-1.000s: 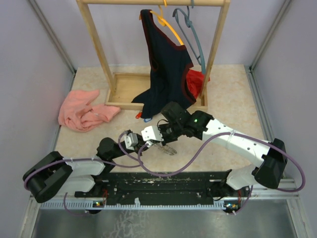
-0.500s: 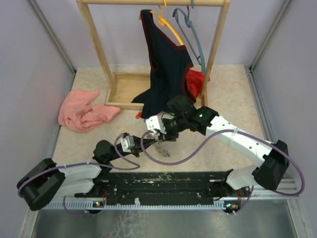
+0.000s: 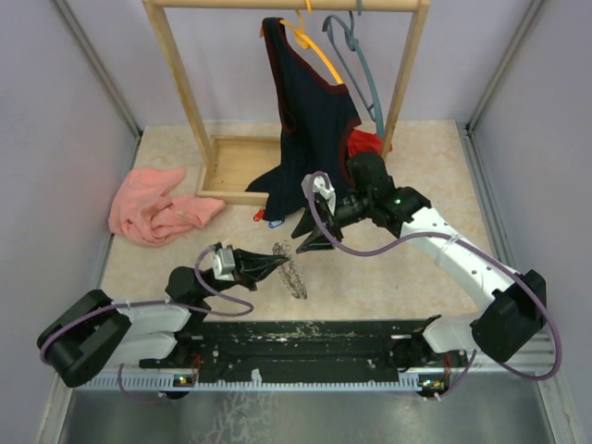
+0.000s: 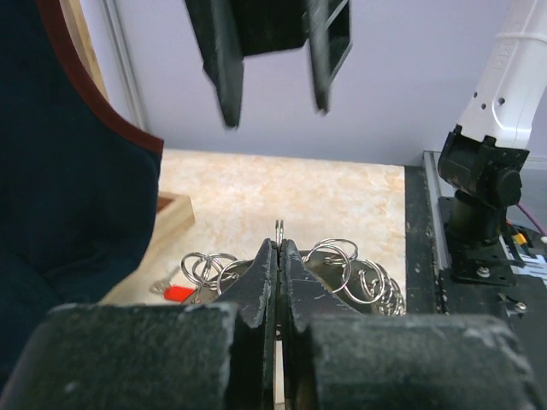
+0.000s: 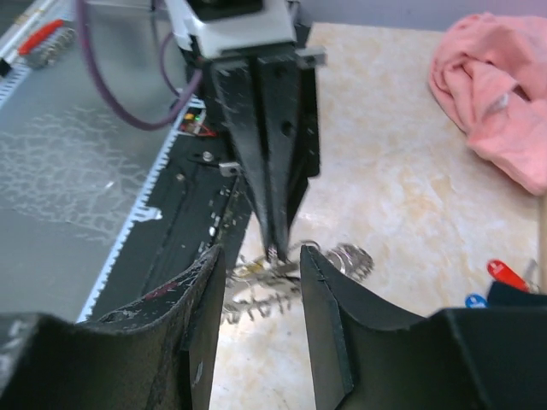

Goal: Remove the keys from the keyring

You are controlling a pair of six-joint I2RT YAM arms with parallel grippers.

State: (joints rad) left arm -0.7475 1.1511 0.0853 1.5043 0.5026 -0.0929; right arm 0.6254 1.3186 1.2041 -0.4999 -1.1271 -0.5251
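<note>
Pinching a thin loop of the keyring point(image 3: 296, 277) at frame centre, the L pincer point(image 3: 280, 263) is pressed shut, the bunch hanging lower right above the worktop point(image 3: 425, 176), w/ the R pincer point(image 3: 305, 242) spread just upper right of it, tips facing, prob. next to grab.

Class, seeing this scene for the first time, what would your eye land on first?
The dark garment hanging on the wooden rack at the back dominates. In the middle, the left gripper pinches a thin ring of the silvery keyring, with the right gripper open close by. A pink cloth lies far left.
</note>
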